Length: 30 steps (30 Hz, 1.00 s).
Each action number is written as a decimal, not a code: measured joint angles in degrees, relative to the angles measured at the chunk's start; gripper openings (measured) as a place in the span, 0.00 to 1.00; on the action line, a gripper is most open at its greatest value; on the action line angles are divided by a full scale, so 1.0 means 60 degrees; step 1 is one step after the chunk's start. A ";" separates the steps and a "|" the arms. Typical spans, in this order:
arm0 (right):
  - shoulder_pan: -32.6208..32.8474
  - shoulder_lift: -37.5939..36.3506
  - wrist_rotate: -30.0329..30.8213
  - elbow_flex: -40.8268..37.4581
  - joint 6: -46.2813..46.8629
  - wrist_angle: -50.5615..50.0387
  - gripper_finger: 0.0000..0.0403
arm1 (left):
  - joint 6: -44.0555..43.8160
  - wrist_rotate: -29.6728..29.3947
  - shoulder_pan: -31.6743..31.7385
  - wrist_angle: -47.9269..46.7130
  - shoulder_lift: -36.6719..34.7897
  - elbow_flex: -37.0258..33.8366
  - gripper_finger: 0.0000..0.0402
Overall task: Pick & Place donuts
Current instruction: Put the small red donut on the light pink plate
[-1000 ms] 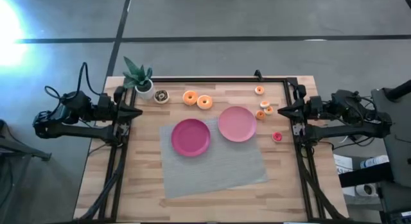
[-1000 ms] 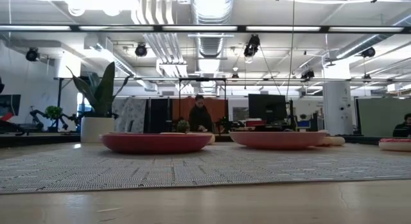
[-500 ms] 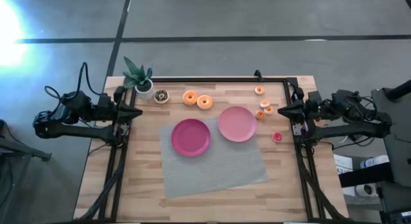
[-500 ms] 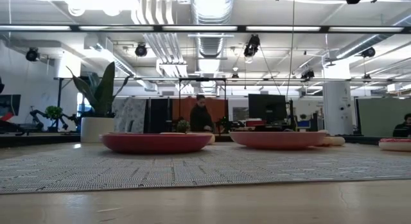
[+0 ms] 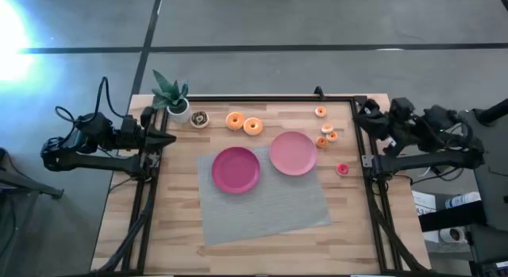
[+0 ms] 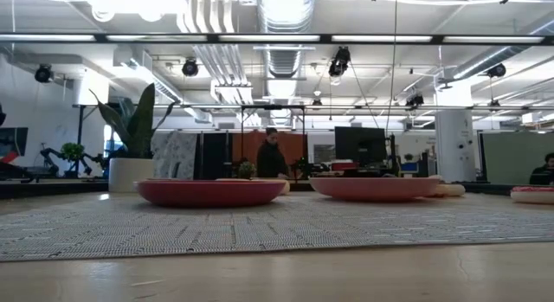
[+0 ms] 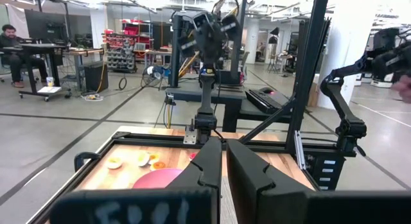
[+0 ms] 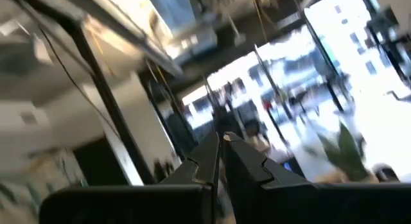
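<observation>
- My right tool (image 5: 359,112) sits at the far right corner of the desk (image 5: 175,229), raised and tilted; its fingers (image 8: 209,161) are clenched together on nothing. My left tool (image 5: 168,139) waits at the left edge, fingers (image 7: 212,166) likewise pressed together and empty.
- No donut is on a plate yet. Two orange donuts (image 5: 244,123) and a dark one (image 5: 199,118) lie along the far edge; the small ones (image 5: 326,135) cluster just beside the pink plate (image 5: 293,153), one sits near the far rail (image 5: 321,112), and a red one (image 5: 342,169) lies near the right edge.
- Risk: the right wrist view looks out into the room, not at the desk, so I judge an approach from here starts blind and could land off target.
- Risk: the clustered small donuts sit close together; opening the tool among them could knock neighbours away or roll one off the desk.
- Risk: one of them sits right against the pink plate's rim, so a descent there could clip and shift the plate.
- Risk: the dark donut is just beside the potted plant (image 5: 171,96); reaching with the left tool could snag its leaves.
- Risk: the magenta plate (image 5: 236,169) rests on a grey mat (image 5: 262,209), which could slide if nudged.
</observation>
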 joint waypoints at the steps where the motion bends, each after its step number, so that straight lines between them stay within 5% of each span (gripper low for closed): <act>1: 0.0000 0.0122 0.0049 0.0000 -0.0135 0.0350 0.04 | -0.0148 -0.0045 0.0000 0.0168 0.0014 0.0000 0.00; 9: 0.0000 0.0945 0.1698 0.0000 -0.0553 0.1875 0.04 | -0.3310 -0.0093 0.0000 0.0973 0.0153 -0.0004 0.00; 18: -0.0004 0.1853 0.2322 0.0000 -0.0568 0.2347 0.04 | -0.3429 -0.0151 0.0000 0.1043 0.0613 -0.0004 0.00; 25: -0.0026 0.2205 0.4437 0.0000 -0.0578 0.2433 0.04 | -0.3720 -0.0224 0.0004 0.1256 0.1258 -0.0006 0.00; 30: -0.0022 0.2310 0.4385 0.0000 -0.0671 0.2848 0.04 | -0.4329 -0.0224 0.0004 0.2407 0.1577 -0.0005 0.00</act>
